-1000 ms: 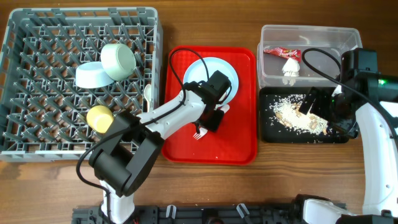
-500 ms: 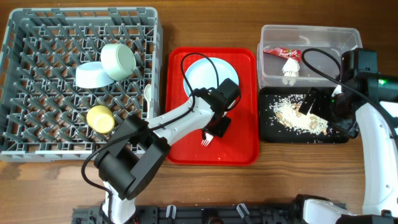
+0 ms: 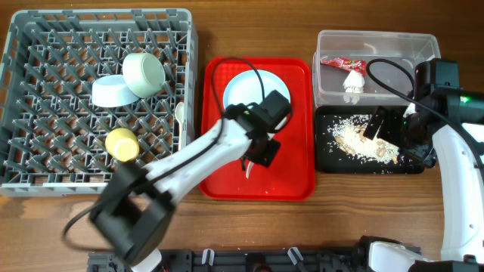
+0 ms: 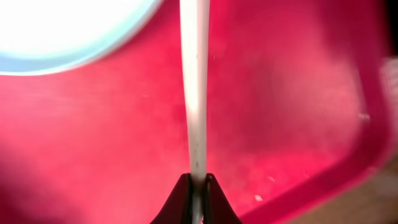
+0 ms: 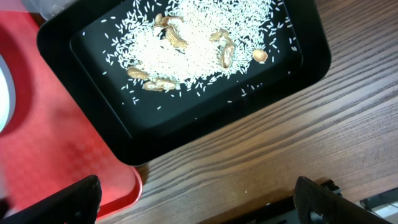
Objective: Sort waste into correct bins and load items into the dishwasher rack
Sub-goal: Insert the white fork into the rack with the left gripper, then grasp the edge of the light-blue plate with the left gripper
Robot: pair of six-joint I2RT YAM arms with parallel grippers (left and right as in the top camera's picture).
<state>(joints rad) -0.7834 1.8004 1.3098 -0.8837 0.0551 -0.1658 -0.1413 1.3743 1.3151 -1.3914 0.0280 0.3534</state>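
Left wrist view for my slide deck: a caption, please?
Left gripper shut on a white fork over the red tray, plate at upper left.

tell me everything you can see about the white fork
The white fork is thin, smooth plastic, pinched by the shut left end effector. Its straight handle runs over the red tray, past the rim of the plate. Overhead, a white tip and part of the handle show on either side of the end effector. Whether it touches the tray is unclear.
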